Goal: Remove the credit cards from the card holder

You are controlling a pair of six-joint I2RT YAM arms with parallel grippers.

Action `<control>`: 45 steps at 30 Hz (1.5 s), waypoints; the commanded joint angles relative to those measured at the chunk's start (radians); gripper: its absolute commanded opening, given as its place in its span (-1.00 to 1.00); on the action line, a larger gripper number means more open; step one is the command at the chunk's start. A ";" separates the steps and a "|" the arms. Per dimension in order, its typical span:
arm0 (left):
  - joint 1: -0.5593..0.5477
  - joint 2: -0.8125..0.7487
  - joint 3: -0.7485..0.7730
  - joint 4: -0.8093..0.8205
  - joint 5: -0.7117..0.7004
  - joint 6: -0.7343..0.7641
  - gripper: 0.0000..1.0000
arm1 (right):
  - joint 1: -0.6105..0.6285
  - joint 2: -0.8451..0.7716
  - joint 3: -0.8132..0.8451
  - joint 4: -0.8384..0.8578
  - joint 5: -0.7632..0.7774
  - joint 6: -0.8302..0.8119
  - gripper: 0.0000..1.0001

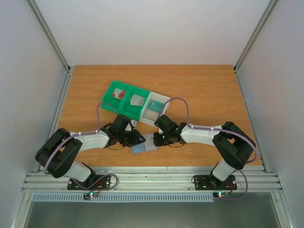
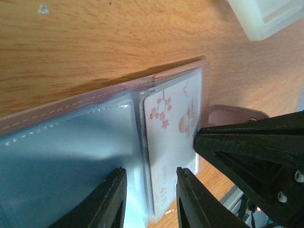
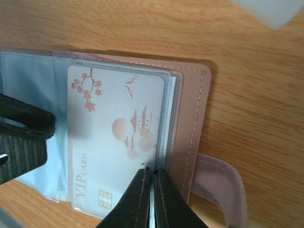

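Over the orange wooden tabletop (image 1: pixel 213 95), the pink folding card holder (image 3: pixel 190 118) is lying open at six o'clock of the green-and-white tray (image 1: pixel 113 85). My right gripper (image 3: pixel 150 172) is pinching shut on the white blossom-printed card (image 3: pixel 118 142) reading "VIP CARD", its length running toward twelve o'clock from the tips. My left gripper (image 2: pixel 151 171) is straddling the clear sleeve (image 2: pixel 71 156), narrowly parted.

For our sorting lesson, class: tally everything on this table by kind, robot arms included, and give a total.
Credit cards: 4 (white-and-red card, grey card, teal card, VIP card)
Card holder: 1
Tray: 1
Robot arms: 2 (left arm, right arm)
Total: 8
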 commanded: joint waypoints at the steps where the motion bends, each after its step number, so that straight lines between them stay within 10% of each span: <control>1: -0.006 0.017 -0.014 0.057 -0.020 0.011 -0.39 | 0.008 0.035 -0.027 0.049 -0.036 0.035 -0.92; 24: -0.007 0.019 -0.055 0.193 0.022 -0.015 -0.98 | 0.008 0.069 -0.043 0.094 -0.063 0.052 -0.93; 45: 0.001 -0.077 -0.070 0.097 0.000 -0.004 -0.99 | -0.001 0.038 -0.065 0.063 0.024 0.023 -0.98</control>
